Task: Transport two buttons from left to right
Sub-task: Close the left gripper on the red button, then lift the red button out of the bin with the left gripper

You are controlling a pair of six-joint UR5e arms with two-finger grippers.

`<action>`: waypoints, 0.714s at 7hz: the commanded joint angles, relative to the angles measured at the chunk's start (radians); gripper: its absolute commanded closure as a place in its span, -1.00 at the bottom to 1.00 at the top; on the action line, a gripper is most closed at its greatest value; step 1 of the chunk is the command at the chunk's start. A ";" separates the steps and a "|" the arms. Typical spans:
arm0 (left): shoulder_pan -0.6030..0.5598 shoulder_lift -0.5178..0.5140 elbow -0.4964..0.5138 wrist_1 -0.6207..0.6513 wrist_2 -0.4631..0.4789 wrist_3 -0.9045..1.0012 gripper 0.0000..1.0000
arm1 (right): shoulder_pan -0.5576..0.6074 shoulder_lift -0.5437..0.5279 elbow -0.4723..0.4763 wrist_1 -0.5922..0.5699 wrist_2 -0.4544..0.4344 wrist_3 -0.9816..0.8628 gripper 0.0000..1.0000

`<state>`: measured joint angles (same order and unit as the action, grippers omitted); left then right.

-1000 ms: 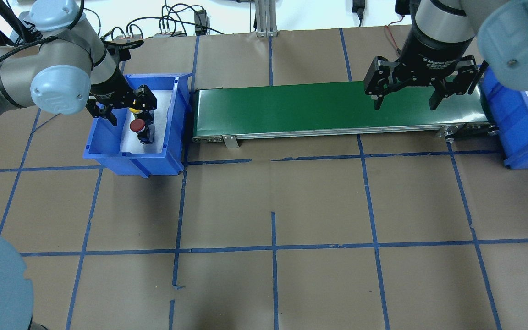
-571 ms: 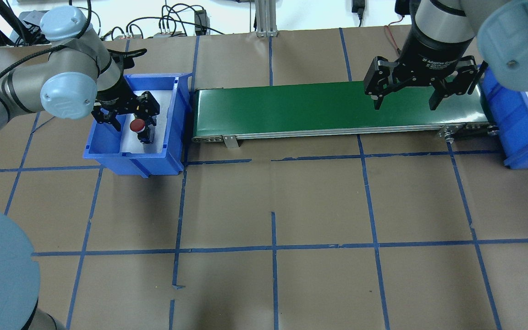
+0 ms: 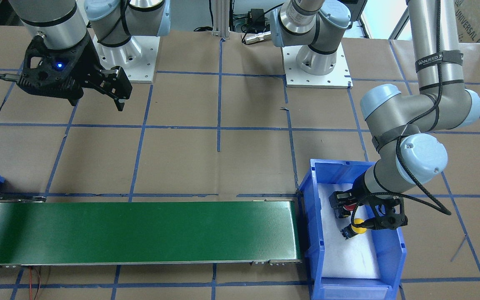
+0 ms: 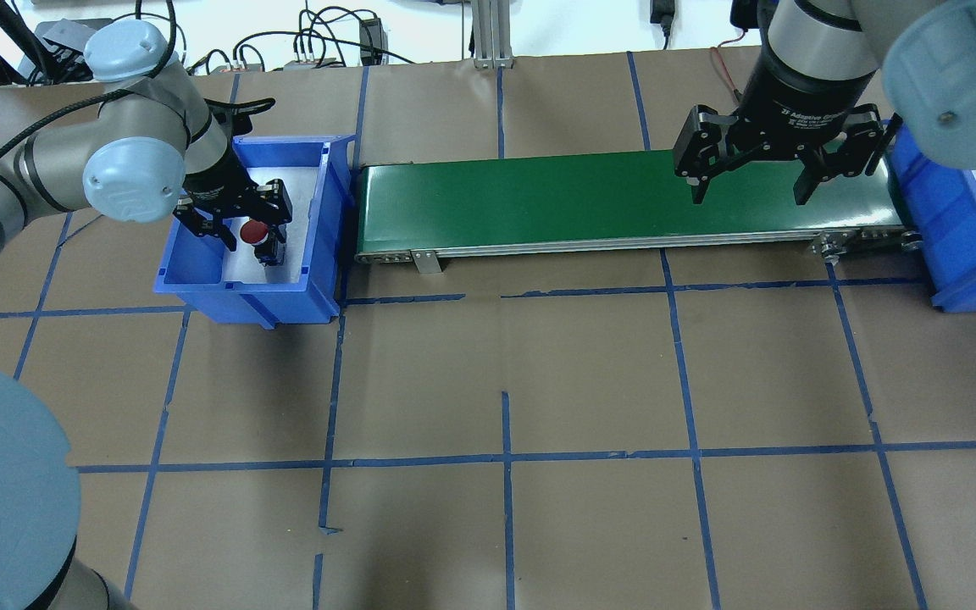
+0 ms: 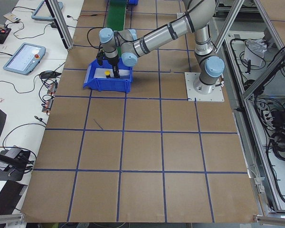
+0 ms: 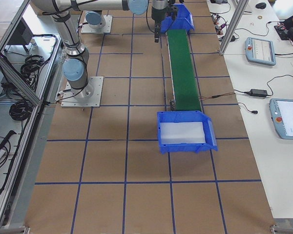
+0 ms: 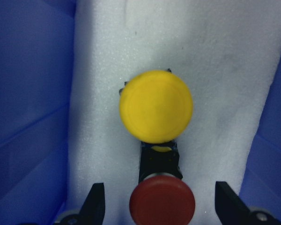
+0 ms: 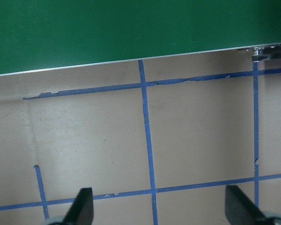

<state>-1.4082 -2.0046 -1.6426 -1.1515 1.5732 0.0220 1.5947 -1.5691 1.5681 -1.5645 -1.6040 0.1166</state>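
The red button (image 4: 253, 230) and the yellow button (image 3: 359, 223) stand close together on white foam in the left blue bin (image 4: 200, 292). In the left wrist view the yellow button (image 7: 156, 106) is at centre and the red button (image 7: 162, 205) is below it, between my fingertips. My left gripper (image 4: 238, 224) is open, low in the bin, with its jaws on either side of the red button and apart from it. In the overhead view it hides the yellow button. My right gripper (image 4: 746, 191) is open and empty above the table just in front of the right part of the green conveyor belt (image 4: 539, 199).
The right blue bin (image 4: 954, 246), lined with white foam, stands at the belt's right end. The left bin's wall (image 4: 337, 212) lies between the buttons and the belt. Brown paper with blue tape lines covers the table (image 4: 505, 381).
My left gripper has moved down inside the bin, over the red button. The yellow button is now hidden in the overhead view. The right arm has not moved.
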 commanded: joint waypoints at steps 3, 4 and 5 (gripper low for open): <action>0.000 0.017 0.024 0.001 0.004 -0.020 0.62 | -0.001 0.001 0.001 0.000 -0.001 -0.002 -1.00; 0.000 0.041 0.026 -0.002 -0.002 -0.042 0.63 | -0.004 0.001 0.003 0.000 -0.001 -0.002 -1.00; -0.003 0.082 0.033 -0.032 -0.002 -0.043 0.62 | -0.001 0.001 0.001 0.000 -0.001 -0.002 -1.00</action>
<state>-1.4090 -1.9631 -1.6178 -1.1599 1.5729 -0.0116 1.5919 -1.5678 1.5700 -1.5645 -1.6045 0.1152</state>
